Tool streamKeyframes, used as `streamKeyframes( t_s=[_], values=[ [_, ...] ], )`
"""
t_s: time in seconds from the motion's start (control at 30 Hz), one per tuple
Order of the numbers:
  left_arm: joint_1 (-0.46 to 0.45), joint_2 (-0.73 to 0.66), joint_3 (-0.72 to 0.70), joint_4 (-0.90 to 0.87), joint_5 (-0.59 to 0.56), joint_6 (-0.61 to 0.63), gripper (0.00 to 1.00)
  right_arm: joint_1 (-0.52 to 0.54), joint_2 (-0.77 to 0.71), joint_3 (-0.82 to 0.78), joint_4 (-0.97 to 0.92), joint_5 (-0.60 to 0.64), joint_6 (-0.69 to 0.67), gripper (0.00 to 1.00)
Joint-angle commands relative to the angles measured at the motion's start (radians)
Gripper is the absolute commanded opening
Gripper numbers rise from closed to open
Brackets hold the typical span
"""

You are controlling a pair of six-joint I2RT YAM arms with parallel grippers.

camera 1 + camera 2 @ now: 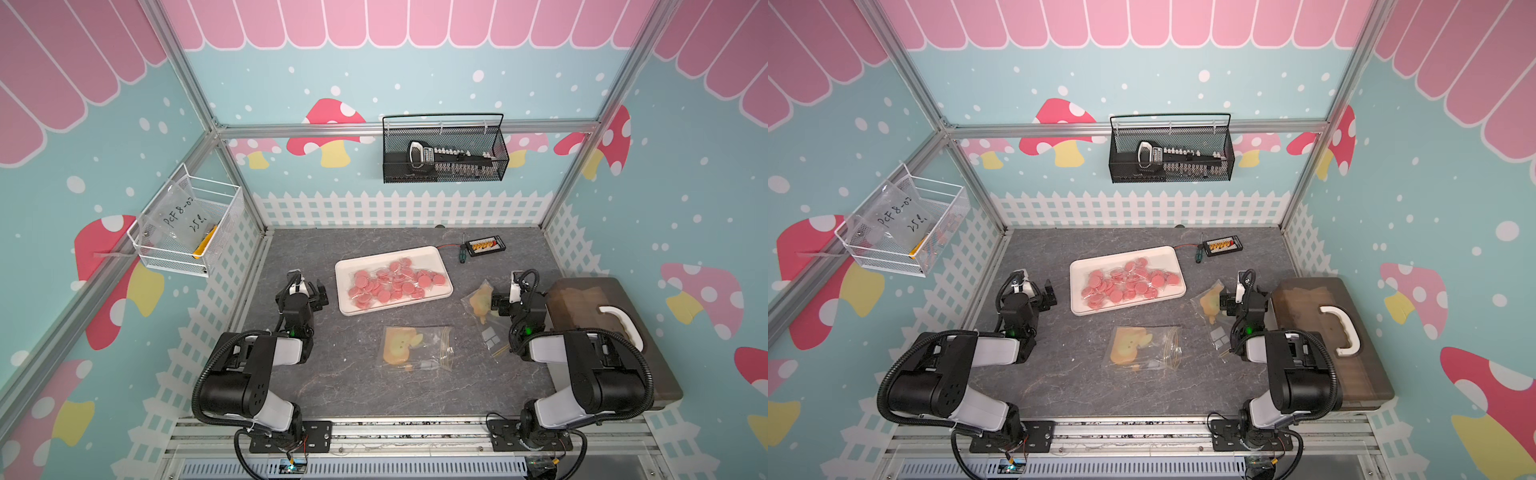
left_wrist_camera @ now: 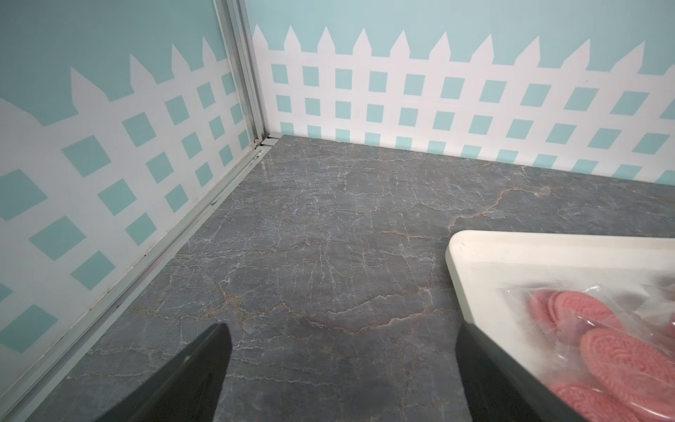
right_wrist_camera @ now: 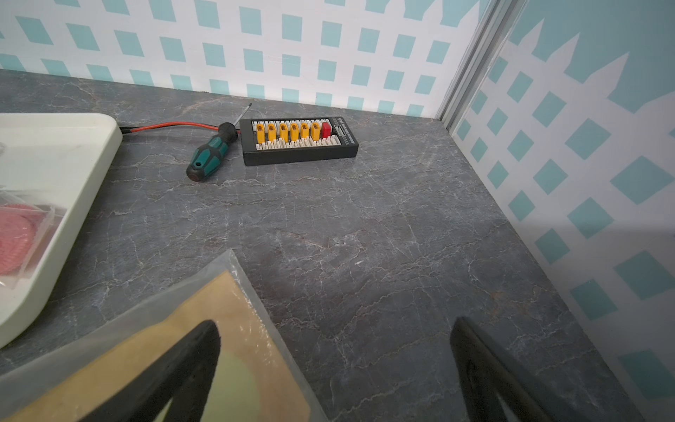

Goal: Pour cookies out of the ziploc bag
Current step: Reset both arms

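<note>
Pincer state: left pincer (image 2: 343,329) and right pincer (image 3: 334,323) both stand fully open, holding nothing. Cookies (image 1: 395,282), roughly two dozen pink discs, lie heaped in one white tray (image 1: 428,259) at frame centre, some under clear film. The tray's long axis runs left to right, rising slightly rightward. Left pincer sits just beside the tray's left end and is judged nearer. Right pincer hovers over one zip bag (image 1: 478,303) of tan pieces; a second zip bag (image 1: 415,347) lies at lower centre.
</note>
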Motion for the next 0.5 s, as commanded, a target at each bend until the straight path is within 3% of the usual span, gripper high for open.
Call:
streamKeyframes(
  t_s=[0.0,0.07,0.23,0.33,0.47],
  values=[
    [-0.002,0.012,0.019,-0.005,-0.021,0.017,0.99,-0.001,-0.001,-0.005,0.008,-0.013,-0.001,0.99],
    [-0.002,0.012,0.018,-0.001,-0.021,0.023,0.99,-0.001,0.001,-0.004,0.007,-0.012,-0.001,0.99],
    [0.0,0.014,0.025,-0.022,0.114,0.06,0.99,-0.001,0.0,-0.005,0.009,-0.012,-0.003,0.99],
    [0.06,0.015,0.051,-0.072,0.212,0.02,1.0,-0.001,-0.001,-0.004,0.007,-0.012,-0.003,0.99],
    [0.059,0.008,0.037,-0.049,0.21,0.023,0.99,-0.001,0.0,-0.004,0.008,-0.012,-0.003,0.99]
  ],
)
